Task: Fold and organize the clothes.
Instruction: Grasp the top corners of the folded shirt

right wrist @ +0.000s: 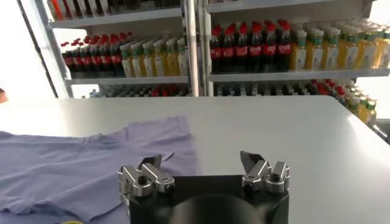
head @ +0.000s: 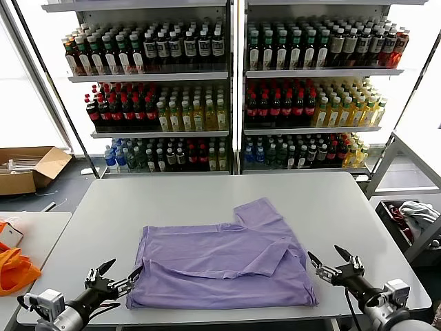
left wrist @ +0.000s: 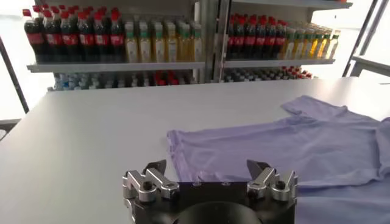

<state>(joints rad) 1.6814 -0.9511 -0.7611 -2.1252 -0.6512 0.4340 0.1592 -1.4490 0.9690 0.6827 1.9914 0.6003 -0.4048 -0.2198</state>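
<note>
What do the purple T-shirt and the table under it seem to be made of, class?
T-shirt: soft, thin knit cloth, probably cotton; matte, lying limp with gentle creases and folded layers.
Table: hard, smooth grey-white top, possibly laminate or painted board; flat, with a faint sheen from the window light. The exact material cannot be told.

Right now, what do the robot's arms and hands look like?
Each arm is slim and dark with a pale grey collar at the wrist. The left hand and right hand each have two pointed black fingers on silvery metal links with round bolts. Up close, the left hand and right hand sit on a black block. Dark cables show at both wrists; no markings show.
</note>
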